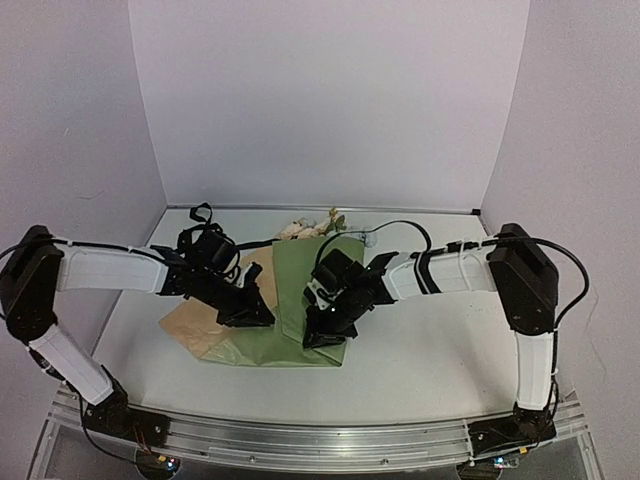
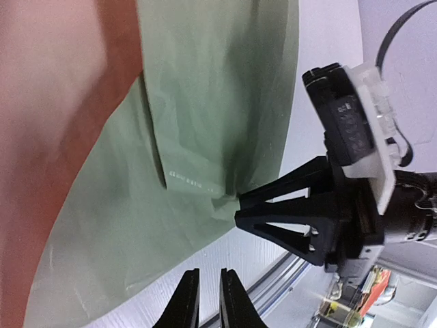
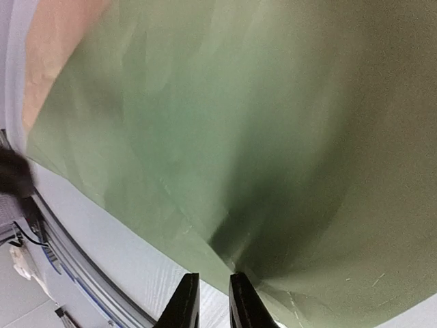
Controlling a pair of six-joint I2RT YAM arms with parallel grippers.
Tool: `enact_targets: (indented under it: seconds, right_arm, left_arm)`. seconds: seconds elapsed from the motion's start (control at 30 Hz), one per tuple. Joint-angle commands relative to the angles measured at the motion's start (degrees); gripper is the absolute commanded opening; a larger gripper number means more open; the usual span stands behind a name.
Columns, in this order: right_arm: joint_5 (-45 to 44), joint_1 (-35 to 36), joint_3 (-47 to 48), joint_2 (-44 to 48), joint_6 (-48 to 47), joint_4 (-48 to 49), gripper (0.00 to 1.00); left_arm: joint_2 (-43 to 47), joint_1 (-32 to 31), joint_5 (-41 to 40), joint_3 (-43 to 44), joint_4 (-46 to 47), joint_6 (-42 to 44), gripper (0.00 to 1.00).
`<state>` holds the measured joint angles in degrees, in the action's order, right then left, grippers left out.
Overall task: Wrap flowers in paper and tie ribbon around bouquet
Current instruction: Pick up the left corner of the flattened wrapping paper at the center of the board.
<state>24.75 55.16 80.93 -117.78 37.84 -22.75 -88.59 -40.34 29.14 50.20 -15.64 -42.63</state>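
The paper point(image 1: 290, 300) lies mid-table, olive side up and folded over, with its tan side point(image 1: 200, 325) showing at the left. Pale flowers point(image 1: 305, 229) peek out at its far end; their stems are hidden. My left gripper point(image 1: 262, 315) hovers over the paper's near left part. In its wrist view the left gripper point(image 2: 209, 294) stands a narrow gap open over bare table, holding nothing. My right gripper point(image 1: 320, 335) is at the paper's near edge. In its wrist view the right gripper point(image 3: 213, 294) is slightly open, its tips at a creased fold of the paper point(image 3: 273, 102). I cannot pick out the ribbon.
A metal rail point(image 1: 320, 435) runs along the table's near edge under both arm bases. White walls close in the left, back and right sides. Black cables point(image 1: 400, 228) loop above the right arm near the flowers.
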Motion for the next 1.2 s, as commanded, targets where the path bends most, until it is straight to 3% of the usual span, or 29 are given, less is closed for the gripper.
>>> enact_targets:
  seconds: [0.0,0.2,0.3,0.6,0.83,1.0,1.1,1.17]
  right_arm:
    - [-3.9,1.3,2.7,-1.6,-3.5,-4.9,0.17]
    - [-6.4,2.7,3.5,-2.6,-3.6,-7.0,0.17]
    - [-7.2,2.7,3.9,-3.3,-3.3,-7.1,0.17]
    - [-6.7,2.7,6.8,-5.7,-1.8,-7.4,0.16]
    - [-6.5,2.8,7.7,-6.4,-1.5,-7.7,0.16]
    - [-5.5,2.7,8.5,-7.2,-0.8,-7.7,0.16]
    - [-4.9,2.7,9.1,-7.3,-0.8,-7.7,0.16]
    - [-4.8,2.7,9.2,-7.1,-0.8,-7.8,0.16]
  left_arm:
    - [11.7,0.2,-7.1,-10.1,-0.8,-14.0,0.16]
    - [27.9,0.2,-14.6,-22.4,-4.9,-25.6,0.29]
    - [31.9,0.0,-17.2,-25.3,-4.7,-29.1,0.33]
    - [28.5,-0.7,-18.6,-28.0,2.0,-31.5,0.50]
    - [31.9,-0.8,-23.4,-32.5,3.6,-36.8,0.58]
    - [28.1,-0.7,-27.3,-32.6,8.8,-35.7,0.57]
    - [26.2,-0.6,-28.6,-32.5,11.5,-35.1,0.51]
    - [25.3,-0.6,-30.7,-32.3,11.6,-34.9,0.42]
